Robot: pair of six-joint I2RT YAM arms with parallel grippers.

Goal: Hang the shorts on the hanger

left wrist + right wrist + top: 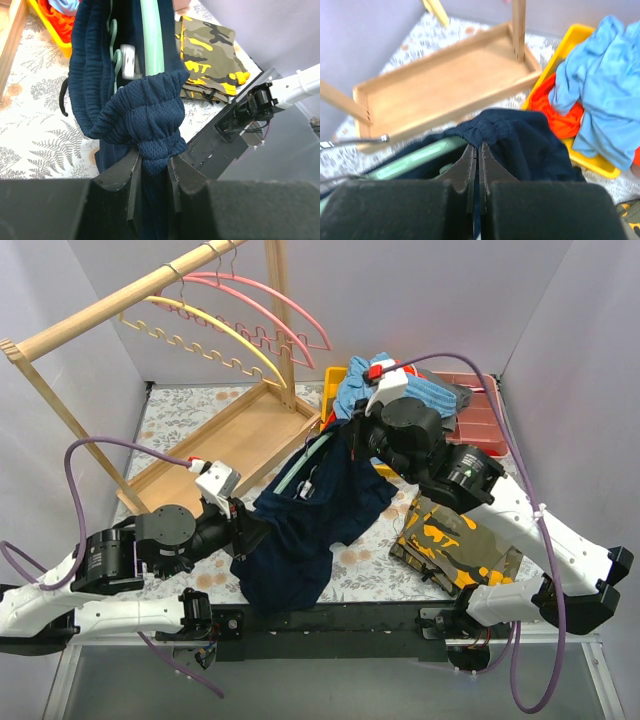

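The dark navy shorts (315,515) hang stretched between my two grippers over the middle of the table. My left gripper (250,532) is shut on a bunched fold of the shorts (145,115) at their near left end. My right gripper (368,432) is shut on the elastic waist (490,131) at the far end. The pale mint-green hanger (300,472) lies inside the shorts, with part of its arm showing in the left wrist view (151,45) and in the right wrist view (415,161). Its metal hook (357,141) sticks out at the left.
A wooden rack (215,435) with yellow (215,328) and pink hangers (270,298) stands at the back left. A yellow bin (570,40) holds light blue shorts (352,388) and orange cloth. A camouflage garment (455,545) lies at the right. A red tray (485,410) is at the far right.
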